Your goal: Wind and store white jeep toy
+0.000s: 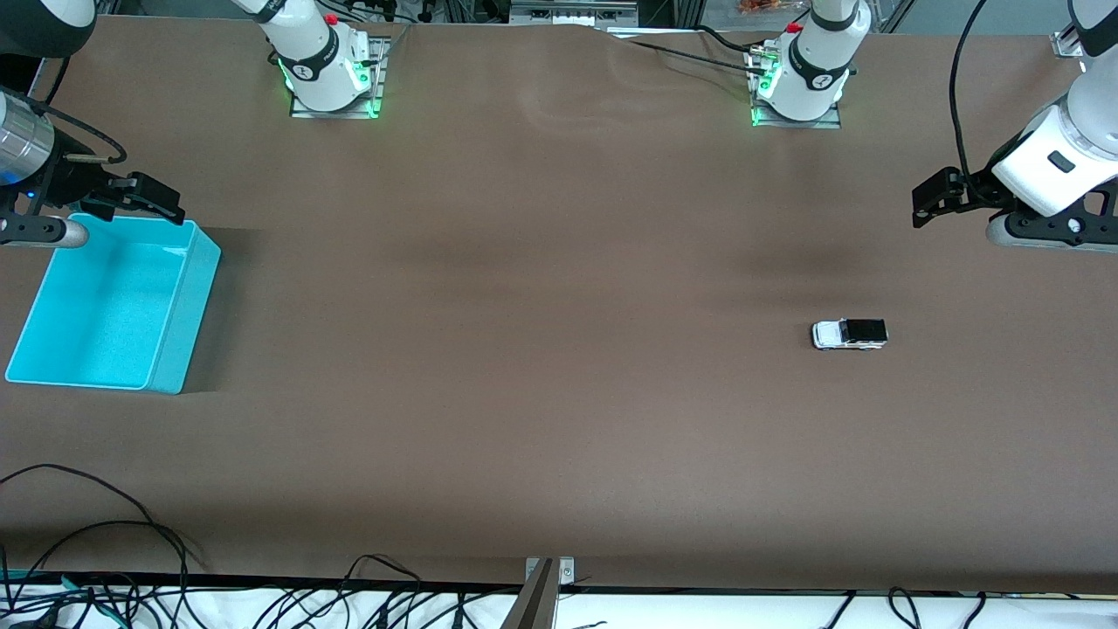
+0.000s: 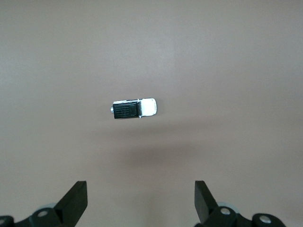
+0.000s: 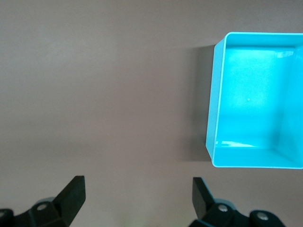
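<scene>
The brown bench (image 1: 524, 349) carries the white jeep toy (image 1: 849, 334); both my tools, left (image 2: 141, 203) and right (image 3: 138, 201), hang wide above it, the turquoise bin (image 1: 188, 306) partly cut off.

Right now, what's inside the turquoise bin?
Nothing shows inside the turquoise bin: its floor is bare in the right wrist view. The white jeep toy sits on the table toward the left arm's end.
</scene>
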